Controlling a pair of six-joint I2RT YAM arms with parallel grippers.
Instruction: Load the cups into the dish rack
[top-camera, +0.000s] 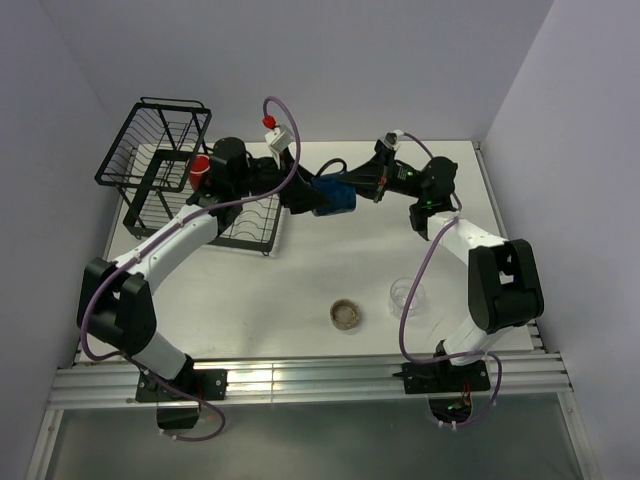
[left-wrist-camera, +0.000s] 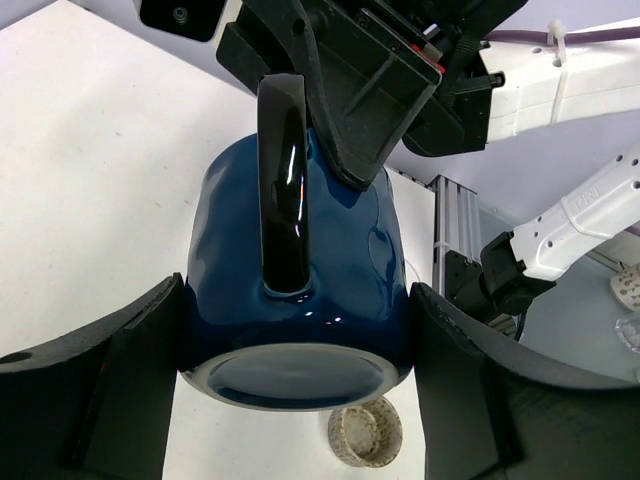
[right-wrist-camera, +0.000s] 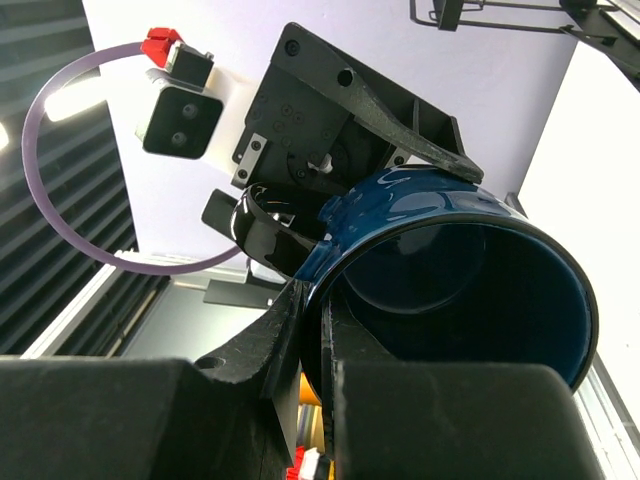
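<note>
Now held: dark blue mug (top-camera: 335, 195), upper centre, just right of the dish rack (top-camera: 135, 150).
Left gripper (left-wrist-camera: 296, 345): clamped across the mug's sides.
Right gripper (right-wrist-camera: 318, 312): pinching its rim.

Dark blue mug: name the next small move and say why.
Probably open the right jaws and let go of the rim. The dark blue mug hangs above the table, held by both arms: the left jaws press its two sides, the right jaws pinch its rim. The left arm is nearer the dish rack, so it could carry the mug there alone.
</note>
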